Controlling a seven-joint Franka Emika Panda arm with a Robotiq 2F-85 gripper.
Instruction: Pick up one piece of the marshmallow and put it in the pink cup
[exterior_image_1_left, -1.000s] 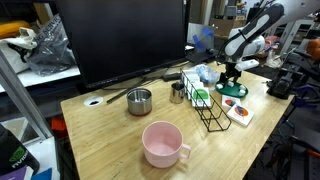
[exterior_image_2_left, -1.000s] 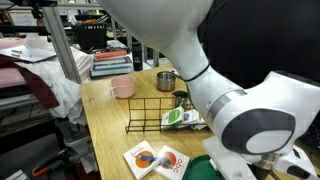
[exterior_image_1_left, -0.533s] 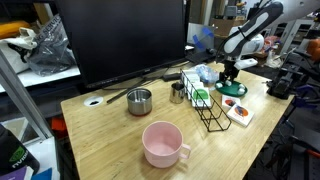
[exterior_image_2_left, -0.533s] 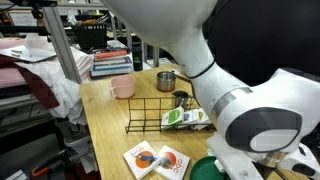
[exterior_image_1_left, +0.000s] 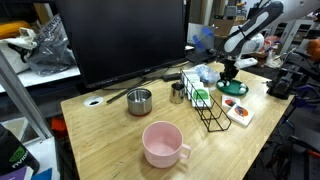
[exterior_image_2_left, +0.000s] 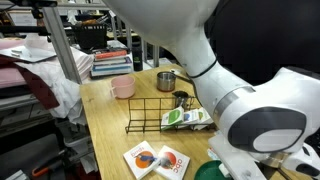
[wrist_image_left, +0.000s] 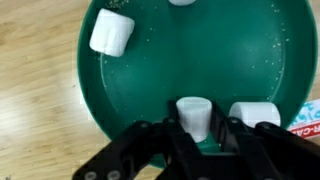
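Observation:
In the wrist view a green plate (wrist_image_left: 180, 60) fills the frame with white marshmallows on it. My gripper (wrist_image_left: 196, 128) is shut on one marshmallow (wrist_image_left: 193, 114), which stands upright between the black fingers (wrist_image_left: 171, 138) on the plate. Another marshmallow (wrist_image_left: 112, 32) lies at the upper left, one more (wrist_image_left: 254, 114) just right of the fingers. In an exterior view the gripper (exterior_image_1_left: 229, 82) hangs over the green plate (exterior_image_1_left: 234, 89) at the table's far right. The pink cup (exterior_image_1_left: 162, 143) stands near the front edge, seen also as the pink cup (exterior_image_2_left: 122, 87) at the back.
A black wire rack (exterior_image_1_left: 203, 104) stands between the plate and the pink cup. A steel pot (exterior_image_1_left: 140, 100) and a small metal cup (exterior_image_1_left: 177, 92) sit by a large monitor (exterior_image_1_left: 125, 40). Colourful packets (exterior_image_2_left: 155, 159) lie beside the plate.
The fingers have come together around the marshmallow on the plate. The arm has stayed over the green plate.

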